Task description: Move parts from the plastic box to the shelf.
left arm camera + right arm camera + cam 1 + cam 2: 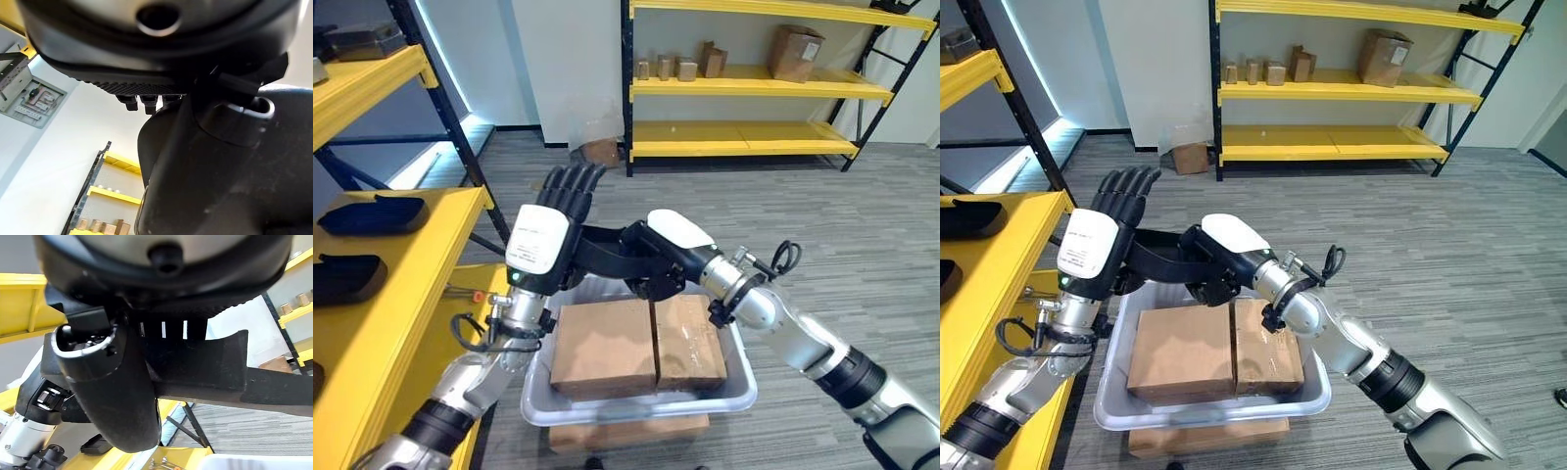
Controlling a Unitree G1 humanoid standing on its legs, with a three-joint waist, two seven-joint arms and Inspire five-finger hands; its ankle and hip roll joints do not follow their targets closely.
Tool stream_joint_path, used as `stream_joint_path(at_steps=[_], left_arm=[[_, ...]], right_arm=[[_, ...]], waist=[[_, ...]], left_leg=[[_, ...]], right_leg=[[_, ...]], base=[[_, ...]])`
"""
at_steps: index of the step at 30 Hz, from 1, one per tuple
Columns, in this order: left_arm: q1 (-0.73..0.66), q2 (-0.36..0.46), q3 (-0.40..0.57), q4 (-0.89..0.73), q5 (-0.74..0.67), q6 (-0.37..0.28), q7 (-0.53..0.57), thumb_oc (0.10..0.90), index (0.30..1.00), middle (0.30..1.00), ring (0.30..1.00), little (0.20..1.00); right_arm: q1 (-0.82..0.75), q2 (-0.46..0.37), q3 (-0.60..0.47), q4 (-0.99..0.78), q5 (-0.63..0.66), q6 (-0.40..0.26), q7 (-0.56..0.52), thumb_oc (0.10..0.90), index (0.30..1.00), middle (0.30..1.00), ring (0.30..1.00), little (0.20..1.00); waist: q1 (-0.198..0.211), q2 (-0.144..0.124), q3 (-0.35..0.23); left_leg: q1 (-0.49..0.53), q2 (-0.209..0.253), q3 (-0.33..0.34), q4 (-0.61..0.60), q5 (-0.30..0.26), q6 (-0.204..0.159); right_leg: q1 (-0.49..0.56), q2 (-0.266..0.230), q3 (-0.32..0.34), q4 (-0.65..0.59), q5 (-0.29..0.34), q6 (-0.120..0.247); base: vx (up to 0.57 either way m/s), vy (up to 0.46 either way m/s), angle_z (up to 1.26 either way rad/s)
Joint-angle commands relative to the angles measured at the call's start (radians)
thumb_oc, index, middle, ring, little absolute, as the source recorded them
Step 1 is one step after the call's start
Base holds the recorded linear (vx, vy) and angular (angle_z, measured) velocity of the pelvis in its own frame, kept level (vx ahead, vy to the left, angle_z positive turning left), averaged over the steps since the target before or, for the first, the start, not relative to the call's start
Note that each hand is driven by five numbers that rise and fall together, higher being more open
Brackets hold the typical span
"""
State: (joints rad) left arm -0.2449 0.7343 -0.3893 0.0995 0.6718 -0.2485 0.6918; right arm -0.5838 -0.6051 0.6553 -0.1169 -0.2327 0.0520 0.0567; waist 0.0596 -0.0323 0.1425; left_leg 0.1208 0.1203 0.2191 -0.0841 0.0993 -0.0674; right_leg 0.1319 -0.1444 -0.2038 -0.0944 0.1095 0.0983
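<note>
Grey carpet floor [862,225], white wall [568,59], yellow far shelving [754,83] holding cardboard boxes [795,51]

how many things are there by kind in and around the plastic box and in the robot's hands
plastic box: 1
cardboard boxes in it: 2, left one, right one
cardboard box under the plastic box: 1
black part held between the left hand and right hand: 1
black parts on the near shelf: 3, upper, middle, lower
total: 8
</note>
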Motion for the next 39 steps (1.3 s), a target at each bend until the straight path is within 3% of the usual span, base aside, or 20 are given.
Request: stream_joint_path(at_steps=[1, 20, 25, 26, 27, 32, 39], left_arm=[[-0.234, -0.050, -0.186, -0.108, 0.049, -0.237, 0.067, 0.900, 1.000, 1.000, 1.000, 1.000], [-0.363, -0.017, -0.342, -0.203, 0.132, -0.284, 0.107, 0.900, 1.000, 1.000, 1.000, 1.000], [-0.416, -0.025, -0.379, -0.212, 0.083, -0.253, 0.056, 0.900, 1.000, 1.000, 1.000, 1.000], [-0.417, -0.026, -0.380, -0.213, 0.079, -0.248, 0.050, 0.831, 0.904, 0.904, 0.904, 0.904], [-0.422, -0.026, -0.391, -0.215, 0.060, -0.221, 0.033, 0.400, 0.300, 0.300, 0.300, 0.300], [-0.408, -0.021, -0.383, -0.212, 0.016, -0.197, 0.001, 0.400, 0.300, 0.300, 0.300, 0.300], [-0.394, -0.036, -0.382, -0.202, -0.024, -0.217, -0.029, 0.400, 0.300, 0.300, 0.300, 0.300]], right_arm=[[-0.217, 0.128, 0.010, -0.076, 0.037, -0.141, -0.061, 0.400, 0.300, 0.300, 0.300, 0.300], [-0.299, 0.132, 0.105, -0.058, 0.083, -0.132, -0.013, 0.400, 0.300, 0.300, 0.300, 0.300], [-0.318, 0.132, 0.125, -0.049, 0.110, -0.137, -0.027, 0.400, 0.300, 0.300, 0.300, 0.300], [-0.319, 0.132, 0.126, -0.050, 0.110, -0.137, -0.027, 0.400, 0.300, 0.300, 0.300, 0.300], [-0.321, 0.138, 0.127, -0.045, 0.108, -0.140, -0.027, 0.400, 0.300, 0.300, 0.300, 0.300], [-0.315, 0.120, 0.124, -0.063, 0.120, -0.147, -0.029, 0.400, 0.300, 0.300, 0.300, 0.300], [-0.326, 0.119, 0.115, -0.071, 0.132, -0.133, -0.055, 0.400, 0.300, 0.300, 0.300, 0.300]], waist=[[0.003, 0.011, -0.052], [-0.008, 0.017, -0.060], [-0.014, 0.017, -0.066], [-0.015, 0.017, -0.065], [-0.017, 0.017, -0.066], [-0.018, 0.014, -0.066], [-0.013, 0.011, -0.064]], left_leg=[[0.072, 0.013, -0.003, -0.003, -0.131, 0.002], [0.071, 0.012, 0.008, -0.003, -0.133, 0.004], [0.070, 0.013, 0.013, -0.003, -0.133, 0.005], [0.070, 0.013, 0.013, -0.003, -0.133, 0.005], [0.069, 0.014, 0.013, -0.003, -0.133, 0.004], [0.069, 0.014, 0.013, -0.003, -0.133, 0.004], [0.069, 0.014, 0.010, -0.003, -0.132, 0.005]], right_leg=[[0.034, -0.026, 0.009, 0.007, -0.091, 0.029], [0.029, -0.031, 0.012, 0.007, -0.090, 0.036], [0.027, -0.031, 0.012, 0.007, -0.091, 0.038], [0.027, -0.031, 0.012, 0.007, -0.091, 0.038], [0.025, -0.031, 0.014, 0.007, -0.089, 0.038], [0.024, -0.030, 0.012, 0.007, -0.088, 0.039], [0.026, -0.029, 0.010, 0.007, -0.088, 0.039]], base=[[0.00, 0.000, 0.00], [0.00, 0.000, 0.00], [0.00, 0.000, 0.00], [0.00, 0.000, 0.00], [0.00, 0.000, 0.00], [0.00, 0.000, 0.00], [0.00, 0.000, 0.00]])
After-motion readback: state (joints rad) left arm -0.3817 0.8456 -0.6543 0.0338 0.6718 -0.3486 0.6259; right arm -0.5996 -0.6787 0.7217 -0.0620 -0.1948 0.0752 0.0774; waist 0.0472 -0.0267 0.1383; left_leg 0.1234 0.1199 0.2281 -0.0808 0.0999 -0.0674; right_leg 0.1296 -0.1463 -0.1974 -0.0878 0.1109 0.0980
